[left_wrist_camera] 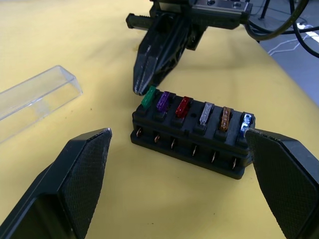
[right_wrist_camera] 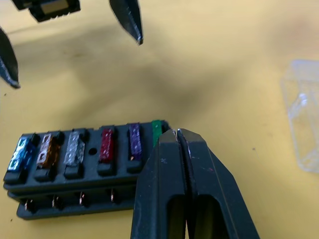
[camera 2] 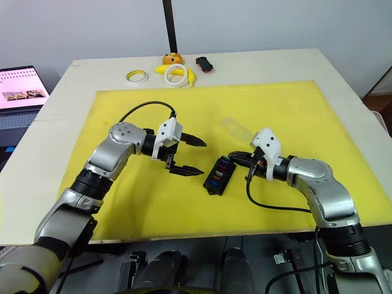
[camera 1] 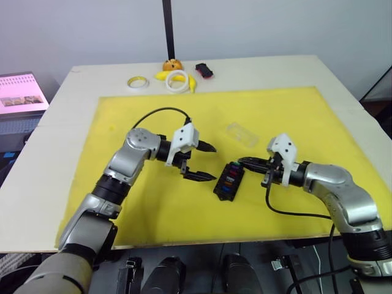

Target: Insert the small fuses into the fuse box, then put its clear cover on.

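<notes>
The small black rectangular plastic fuse box [camera 1: 229, 181] sits on the yellow mat [camera 1: 153, 202], six coloured fuses [left_wrist_camera: 199, 108] seated. Right gripper [right_wrist_camera: 178, 135], jaws together, touches the green fuse [left_wrist_camera: 148, 96]. Left gripper [camera 1: 202, 162] hovers beside, jaws apart. The transparent rectangular plastic cover [camera 1: 242, 134] lies nearby.

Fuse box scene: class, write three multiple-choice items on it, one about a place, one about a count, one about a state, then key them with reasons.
1. Where does the clear cover lie?
A. on the yellow mat
B. on the fuse box
C. in the left gripper

2. How many fuses stand in the fuse box?
A. four
B. six
C. eight

3. How is the right gripper?
A. wide open
B. shut, its tip at the green fuse
C. holding tape

Key: 1 A, it lies apart from the box. 2 B, six colours in a row. 3 B, fingers together.
</notes>
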Robot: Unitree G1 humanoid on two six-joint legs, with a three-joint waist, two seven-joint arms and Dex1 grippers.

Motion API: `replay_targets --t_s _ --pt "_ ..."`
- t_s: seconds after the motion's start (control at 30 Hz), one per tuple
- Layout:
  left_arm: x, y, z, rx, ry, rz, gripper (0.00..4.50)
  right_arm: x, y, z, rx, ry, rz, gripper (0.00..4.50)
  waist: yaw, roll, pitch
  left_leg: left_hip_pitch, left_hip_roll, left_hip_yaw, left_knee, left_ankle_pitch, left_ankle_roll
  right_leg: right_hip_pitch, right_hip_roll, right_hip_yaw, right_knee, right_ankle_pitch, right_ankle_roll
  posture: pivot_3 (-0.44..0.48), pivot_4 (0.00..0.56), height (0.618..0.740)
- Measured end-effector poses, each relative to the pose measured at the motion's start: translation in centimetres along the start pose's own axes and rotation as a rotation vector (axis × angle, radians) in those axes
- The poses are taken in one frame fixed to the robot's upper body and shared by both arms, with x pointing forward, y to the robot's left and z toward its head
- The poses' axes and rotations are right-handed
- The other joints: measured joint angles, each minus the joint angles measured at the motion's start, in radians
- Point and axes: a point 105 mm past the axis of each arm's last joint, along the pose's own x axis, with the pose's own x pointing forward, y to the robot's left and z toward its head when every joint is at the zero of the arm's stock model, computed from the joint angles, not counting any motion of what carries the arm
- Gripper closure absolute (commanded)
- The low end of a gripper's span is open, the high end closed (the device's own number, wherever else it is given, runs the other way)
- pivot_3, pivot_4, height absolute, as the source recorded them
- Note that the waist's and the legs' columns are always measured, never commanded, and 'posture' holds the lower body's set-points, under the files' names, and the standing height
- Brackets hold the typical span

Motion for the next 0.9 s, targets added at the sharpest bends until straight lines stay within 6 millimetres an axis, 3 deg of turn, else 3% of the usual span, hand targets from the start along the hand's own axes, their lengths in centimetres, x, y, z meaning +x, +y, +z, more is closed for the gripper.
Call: replay_targets --t_s 0.33,0.5,0.9 --pt "0.0 0.0 0.0 0.000 -0.001 -0.001 0.00 -0.2 0.5 1.9 -0.010 -0.053 0.025 4.46 0.000 0.000 0.000 0.000 0.000 0.000 0.000 0.000 0.000 0.000 0.000 0.000 0.000 0.000 0.000 0.000 0.150 0.740" --pt "0.0 0.0 0.0 -0.001 -0.001 -0.001 0.00 0.4 1.3 0.8 0.010 -0.024 0.046 4.46 0.001 0.000 0.000 0.000 0.000 0.000 0.000 0.000 0.000 0.000 0.000 0.000 0.000 0.000 0.000 0.000 0.150 0.740" --pt "0.0 0.1 0.1 0.002 0.000 0.000 0.00 0.2 1.3 -0.3 0.006 0.024 0.023 4.46 0.001 0.000 0.000 0.000 0.000 0.000 0.000 0.000 0.000 0.000 0.000 0.000 0.000 0.000 0.000 0.000 0.150 0.740"
